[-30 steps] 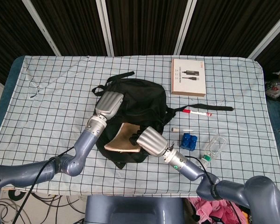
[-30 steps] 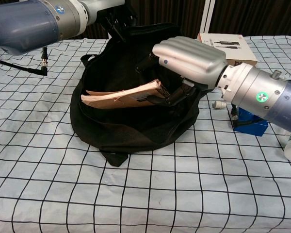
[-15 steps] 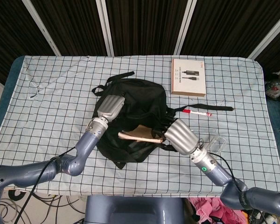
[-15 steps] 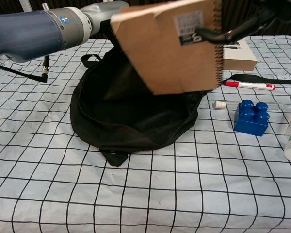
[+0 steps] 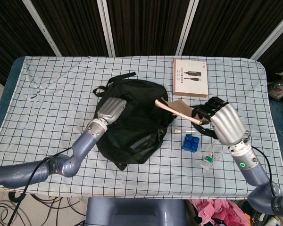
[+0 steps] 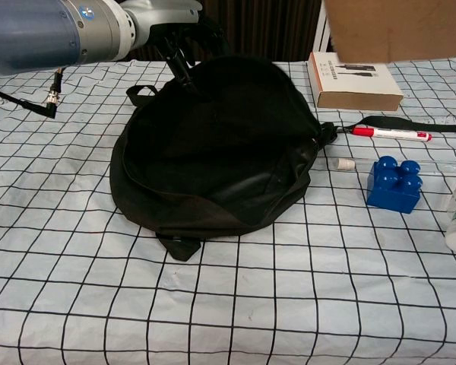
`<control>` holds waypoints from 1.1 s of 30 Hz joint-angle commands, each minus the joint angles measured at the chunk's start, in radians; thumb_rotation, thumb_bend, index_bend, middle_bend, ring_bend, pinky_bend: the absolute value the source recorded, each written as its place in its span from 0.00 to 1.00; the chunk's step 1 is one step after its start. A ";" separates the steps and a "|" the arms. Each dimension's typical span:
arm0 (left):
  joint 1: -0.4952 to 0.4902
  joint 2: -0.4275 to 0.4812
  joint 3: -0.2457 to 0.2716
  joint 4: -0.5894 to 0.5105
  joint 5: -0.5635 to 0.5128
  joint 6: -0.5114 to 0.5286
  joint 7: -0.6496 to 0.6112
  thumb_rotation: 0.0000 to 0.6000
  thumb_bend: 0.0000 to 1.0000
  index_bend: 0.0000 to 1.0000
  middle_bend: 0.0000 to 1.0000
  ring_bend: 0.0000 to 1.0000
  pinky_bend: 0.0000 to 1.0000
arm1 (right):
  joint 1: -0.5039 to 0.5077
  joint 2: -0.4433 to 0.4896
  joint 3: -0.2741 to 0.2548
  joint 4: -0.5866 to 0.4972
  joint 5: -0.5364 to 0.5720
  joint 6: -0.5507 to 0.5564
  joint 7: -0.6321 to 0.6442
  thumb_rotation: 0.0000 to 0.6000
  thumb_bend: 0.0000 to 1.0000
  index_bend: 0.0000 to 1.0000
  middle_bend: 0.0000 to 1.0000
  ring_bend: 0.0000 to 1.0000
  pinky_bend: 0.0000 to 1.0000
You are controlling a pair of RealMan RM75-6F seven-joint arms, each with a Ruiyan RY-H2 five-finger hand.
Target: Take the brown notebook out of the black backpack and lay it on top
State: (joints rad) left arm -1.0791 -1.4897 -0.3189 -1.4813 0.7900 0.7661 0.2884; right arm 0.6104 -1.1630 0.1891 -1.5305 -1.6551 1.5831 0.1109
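Note:
The black backpack (image 5: pixel 134 117) lies flat in the middle of the checked table, also seen in the chest view (image 6: pixel 213 144). My right hand (image 5: pixel 222 121) holds the brown notebook (image 5: pixel 175 109) in the air, to the right of the backpack and above the table. In the chest view only the notebook's lower part (image 6: pixel 391 29) shows at the top edge; the right hand itself is out of that frame. My left hand (image 5: pixel 110 109) rests on the backpack's left side, and its fingers (image 6: pixel 184 47) grip the fabric at the far rim.
A brown box (image 5: pixel 190 77) lies behind the backpack on the right. A red marker (image 5: pixel 199 113), a blue block (image 5: pixel 190 142), a small white cap (image 6: pixel 344 163) and a clear bottle (image 5: pixel 214 153) sit to the backpack's right. The backpack strap (image 5: pixel 221 109) runs rightward.
My right hand has pulled the notebook out of the backpack, lifted it and carried it to the right. The backpack opening is still wide open. The left hand stayed on the bag.

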 commanded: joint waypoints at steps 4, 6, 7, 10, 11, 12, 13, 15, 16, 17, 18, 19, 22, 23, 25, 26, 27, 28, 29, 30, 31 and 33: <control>0.009 0.072 -0.001 -0.072 -0.012 -0.059 -0.054 1.00 0.08 0.28 0.23 0.07 0.15 | -0.036 0.045 0.040 0.045 0.055 0.014 -0.025 1.00 0.50 0.85 0.67 0.64 0.51; 0.014 0.104 -0.009 -0.104 -0.019 -0.088 -0.085 1.00 0.07 0.28 0.21 0.05 0.12 | -0.038 0.049 0.050 0.054 0.070 0.009 -0.020 1.00 0.50 0.85 0.67 0.64 0.51; 0.017 0.119 -0.013 -0.118 -0.023 -0.103 -0.101 1.00 0.06 0.27 0.20 0.04 0.11 | -0.038 0.050 0.053 0.059 0.075 0.005 -0.019 1.00 0.51 0.85 0.67 0.64 0.51; 0.045 0.216 -0.090 -0.216 -0.106 -0.231 -0.271 1.00 0.06 0.27 0.19 0.04 0.09 | -0.029 0.042 0.068 0.084 0.101 -0.023 -0.011 1.00 0.51 0.85 0.67 0.64 0.51; 0.056 0.266 -0.127 -0.245 -0.128 -0.289 -0.332 1.00 0.06 0.27 0.19 0.04 0.09 | -0.021 0.032 0.068 0.098 0.105 -0.038 -0.012 1.00 0.51 0.85 0.67 0.64 0.51; 0.069 0.335 -0.164 -0.273 -0.142 -0.372 -0.388 1.00 0.06 0.27 0.19 0.04 0.09 | -0.012 0.016 0.070 0.119 0.110 -0.054 -0.017 1.00 0.51 0.85 0.67 0.64 0.51; 0.074 0.372 -0.183 -0.282 -0.143 -0.425 -0.418 1.00 0.06 0.27 0.19 0.03 0.09 | -0.007 0.006 0.071 0.131 0.113 -0.063 -0.017 1.00 0.51 0.85 0.67 0.64 0.51; 0.082 0.430 -0.213 -0.291 -0.146 -0.522 -0.470 1.00 0.06 0.28 0.19 0.02 0.07 | 0.001 -0.012 0.074 0.151 0.117 -0.076 -0.013 1.00 0.51 0.85 0.67 0.64 0.51; 0.088 0.464 -0.236 -0.294 -0.147 -0.575 -0.500 1.00 0.06 0.28 0.18 0.01 0.06 | 0.008 -0.022 0.074 0.165 0.122 -0.092 -0.011 1.00 0.51 0.85 0.67 0.64 0.51; 0.092 0.482 -0.250 -0.293 -0.142 -0.601 -0.515 1.00 0.06 0.27 0.18 0.01 0.05 | 0.013 -0.030 0.076 0.175 0.123 -0.099 -0.011 1.00 0.51 0.85 0.67 0.64 0.51; 0.097 0.498 -0.259 -0.292 -0.129 -0.611 -0.519 1.00 0.06 0.27 0.17 0.01 0.05 | 0.017 -0.038 0.077 0.183 0.124 -0.105 -0.012 1.00 0.51 0.85 0.67 0.64 0.51; 0.102 0.511 -0.264 -0.294 -0.109 -0.601 -0.514 1.00 0.06 0.27 0.17 0.01 0.05 | 0.023 -0.047 0.079 0.191 0.125 -0.111 -0.011 1.00 0.51 0.85 0.67 0.64 0.51; 0.122 0.529 -0.256 -0.312 -0.041 -0.512 -0.478 1.00 0.06 0.27 0.17 0.01 0.04 | 0.043 -0.069 0.078 0.210 0.120 -0.136 -0.019 1.00 0.51 0.85 0.67 0.64 0.51; 0.133 0.532 -0.244 -0.325 -0.010 -0.446 -0.455 1.00 0.06 0.27 0.17 0.01 0.04 | 0.055 -0.083 0.078 0.222 0.115 -0.147 -0.030 1.00 0.51 0.85 0.67 0.64 0.51; 0.157 0.522 -0.200 -0.342 0.069 -0.275 -0.363 1.00 0.06 0.27 0.17 0.01 0.04 | 0.087 -0.124 0.076 0.245 0.104 -0.175 -0.063 1.00 0.51 0.85 0.67 0.64 0.51; 0.166 0.510 -0.180 -0.347 0.092 -0.207 -0.326 1.00 0.06 0.27 0.17 0.01 0.04 | 0.098 -0.142 0.078 0.258 0.102 -0.182 -0.078 1.00 0.51 0.85 0.67 0.64 0.51; 0.175 0.491 -0.157 -0.349 0.114 -0.121 -0.279 1.00 0.06 0.27 0.17 0.01 0.04 | 0.114 -0.166 0.079 0.274 0.102 -0.195 -0.101 1.00 0.51 0.85 0.67 0.64 0.51; 0.183 0.475 -0.142 -0.351 0.126 -0.061 -0.247 1.00 0.06 0.27 0.17 0.01 0.04 | 0.126 -0.184 0.079 0.287 0.099 -0.204 -0.120 1.00 0.52 0.85 0.67 0.64 0.51; 0.190 0.460 -0.131 -0.355 0.135 -0.008 -0.221 1.00 0.06 0.26 0.17 0.01 0.04 | 0.140 -0.202 0.077 0.304 0.093 -0.213 -0.142 1.00 0.52 0.85 0.67 0.64 0.51; 0.199 0.445 -0.120 -0.360 0.147 0.044 -0.201 1.00 0.06 0.26 0.18 0.01 0.04 | 0.157 -0.226 0.074 0.325 0.083 -0.224 -0.168 1.00 0.52 0.85 0.67 0.64 0.51; 0.207 0.437 -0.115 -0.365 0.157 0.075 -0.196 1.00 0.06 0.26 0.18 0.01 0.04 | 0.171 -0.244 0.071 0.340 0.075 -0.234 -0.184 1.00 0.52 0.85 0.67 0.64 0.51; 0.227 0.422 -0.107 -0.370 0.173 0.138 -0.197 1.00 0.07 0.26 0.18 0.01 0.04 | 0.202 -0.286 0.067 0.370 0.064 -0.254 -0.204 1.00 0.53 0.85 0.67 0.64 0.51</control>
State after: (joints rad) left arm -0.9191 -1.0150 -0.4856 -1.8108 0.8565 0.6338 -0.0229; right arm 0.7789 -1.4105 0.2616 -1.1941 -1.5739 1.3550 -0.0639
